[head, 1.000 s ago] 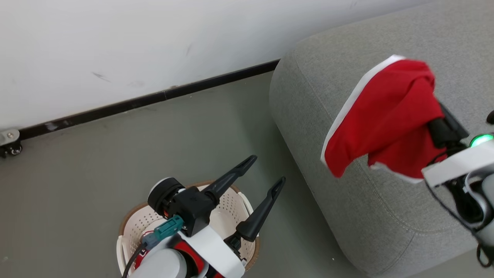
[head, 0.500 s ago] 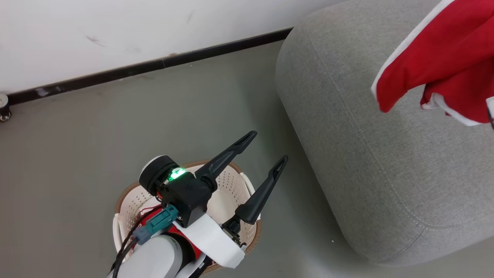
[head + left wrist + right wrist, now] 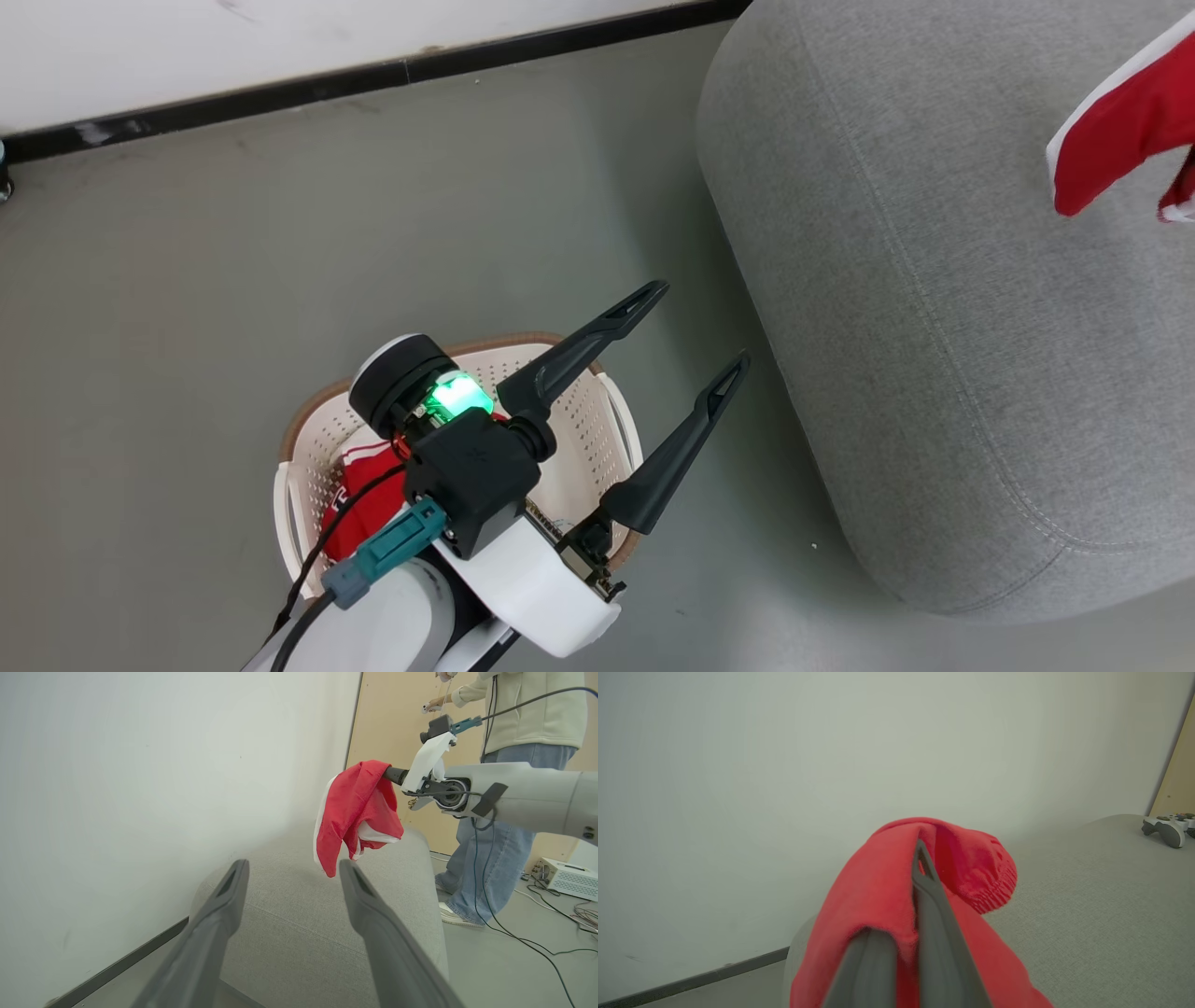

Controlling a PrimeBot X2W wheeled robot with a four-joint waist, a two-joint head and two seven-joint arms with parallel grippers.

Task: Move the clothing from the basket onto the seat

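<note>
My right gripper (image 3: 920, 858) is shut on a bright red garment (image 3: 878, 891) with white edge trim, which drapes over its fingers. The garment (image 3: 355, 812) hangs in the air above the light-grey seat (image 3: 303, 914); in the head view only its corner (image 3: 1111, 140) shows at the right edge, over the seat (image 3: 934, 327). My left gripper (image 3: 695, 325) stands open and empty above the cream basket (image 3: 597, 420), which sits on the floor left of the seat. A second red garment (image 3: 359, 485) lies inside the basket, partly hidden by my left wrist.
A white wall with a dark baseboard (image 3: 373, 75) runs behind the basket and the seat. A person (image 3: 514, 728) stands beyond the seat's far end, with cables and a white box (image 3: 565, 877) on the floor. A game controller (image 3: 1167, 828) lies on the seat.
The head camera has shifted. My right gripper has carried the red garment to the right, farther over the seat. The left gripper stays open above the basket.
</note>
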